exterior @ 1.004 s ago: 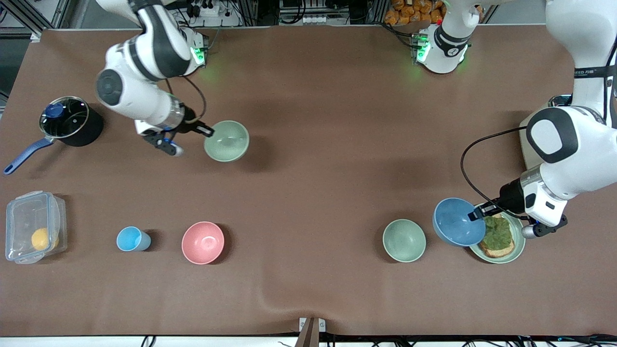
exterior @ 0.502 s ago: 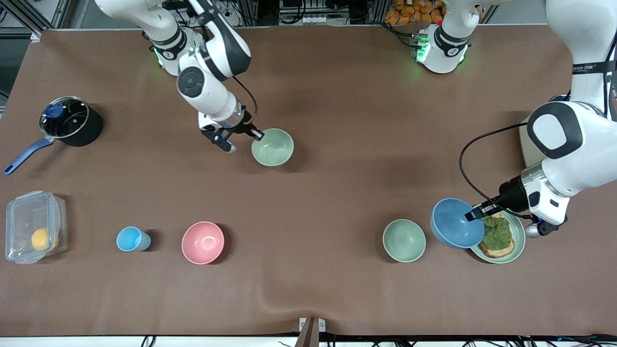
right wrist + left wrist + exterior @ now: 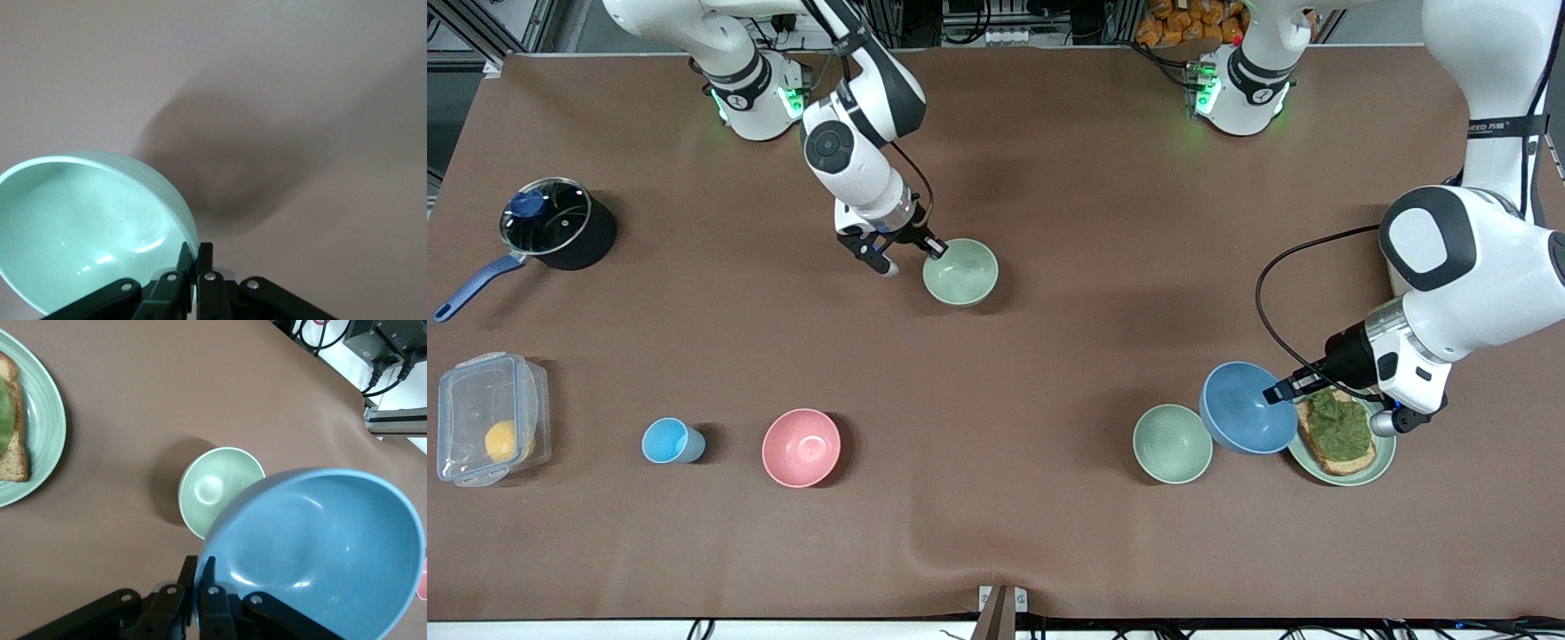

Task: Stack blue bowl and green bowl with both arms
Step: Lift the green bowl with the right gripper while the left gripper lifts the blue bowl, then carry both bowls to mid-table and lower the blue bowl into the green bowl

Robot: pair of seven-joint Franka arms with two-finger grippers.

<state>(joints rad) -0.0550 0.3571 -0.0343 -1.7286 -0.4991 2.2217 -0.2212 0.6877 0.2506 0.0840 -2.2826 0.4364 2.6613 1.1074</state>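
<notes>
My left gripper [image 3: 1276,391] is shut on the rim of the blue bowl [image 3: 1247,408] and holds it in the air, partly over the green plate's edge and beside a second green bowl [image 3: 1172,443]. In the left wrist view the blue bowl [image 3: 320,553] fills the lower part, my gripper [image 3: 198,570] pinches its rim, and the resting green bowl [image 3: 217,487] lies below it. My right gripper [image 3: 934,250] is shut on the rim of a pale green bowl [image 3: 960,272] and holds it above the table's middle. The right wrist view shows that bowl [image 3: 87,233] pinched by my gripper [image 3: 194,257].
A green plate with toast [image 3: 1343,436] lies under my left hand. A pink bowl [image 3: 801,447], a small light-blue cup [image 3: 671,441] and a clear box holding a yellow fruit [image 3: 487,418] stand toward the right arm's end, with a black pot [image 3: 556,222] farther from the camera.
My right gripper has carried its green bowl from the right arm's end to the table's middle. My left gripper has shifted the blue bowl off the plate toward the resting green bowl.
</notes>
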